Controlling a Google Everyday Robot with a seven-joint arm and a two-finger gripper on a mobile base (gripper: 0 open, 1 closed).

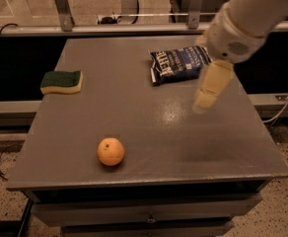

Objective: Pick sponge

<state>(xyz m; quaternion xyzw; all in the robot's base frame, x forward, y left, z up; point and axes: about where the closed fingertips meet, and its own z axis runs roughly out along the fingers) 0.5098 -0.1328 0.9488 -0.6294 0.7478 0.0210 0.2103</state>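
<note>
The sponge (pixel 61 81), pale yellow foam with a dark green top, lies flat at the left edge of the grey table (pixel 149 127). My gripper (pixel 203 104) hangs over the right middle of the table, pointing down and to the left, just below the blue bag. It is far to the right of the sponge and holds nothing that I can see. The white arm comes in from the upper right corner.
A dark blue snack bag (pixel 177 64) lies at the back right of the table, partly behind the arm. An orange (pixel 110 151) sits near the front left. A metal rail and posts (pixel 60 4) run behind the table.
</note>
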